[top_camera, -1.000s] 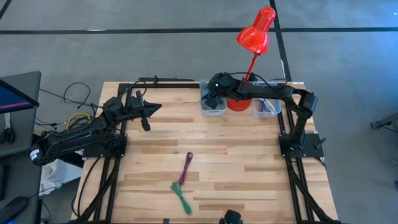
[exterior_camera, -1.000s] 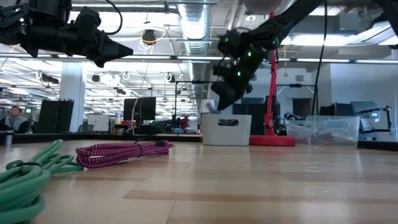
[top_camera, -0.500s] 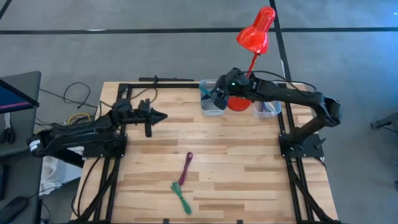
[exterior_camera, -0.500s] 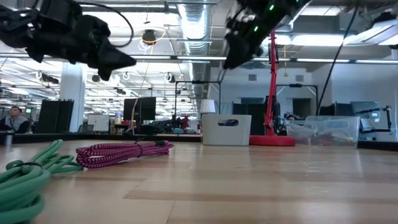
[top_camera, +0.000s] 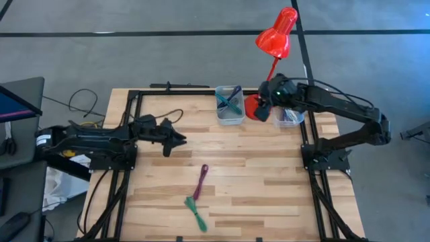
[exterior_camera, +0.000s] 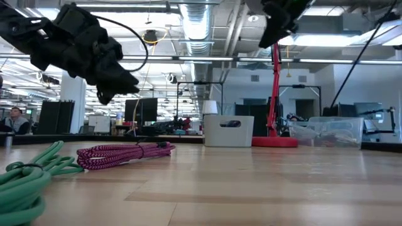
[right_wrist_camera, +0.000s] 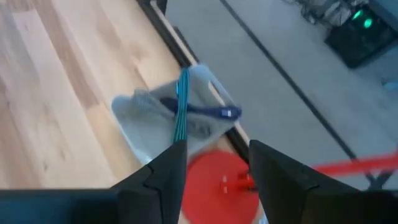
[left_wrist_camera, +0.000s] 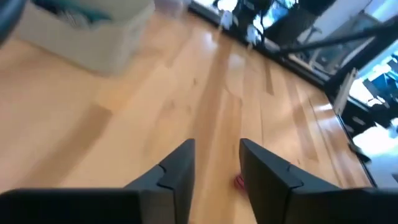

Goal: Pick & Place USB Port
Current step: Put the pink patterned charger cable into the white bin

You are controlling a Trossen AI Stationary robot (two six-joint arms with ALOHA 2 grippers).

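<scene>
Two raised arms, pincers empty, apart.

Left hand (top_camera: 179, 139) over table, fingers apart (empty); right hand (top_camera: 264, 111) raised at rear, fingers apart.

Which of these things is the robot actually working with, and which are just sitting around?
In the job: magenta cable, green cable, white bin holding cables, left gripper, right gripper.

Just there: red lamp, clear container.

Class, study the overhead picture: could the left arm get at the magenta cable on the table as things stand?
Probably yes. The left gripper is open and empty, the magenta cable lies on bare tabletop just ahead, and nothing stands between them.
</scene>
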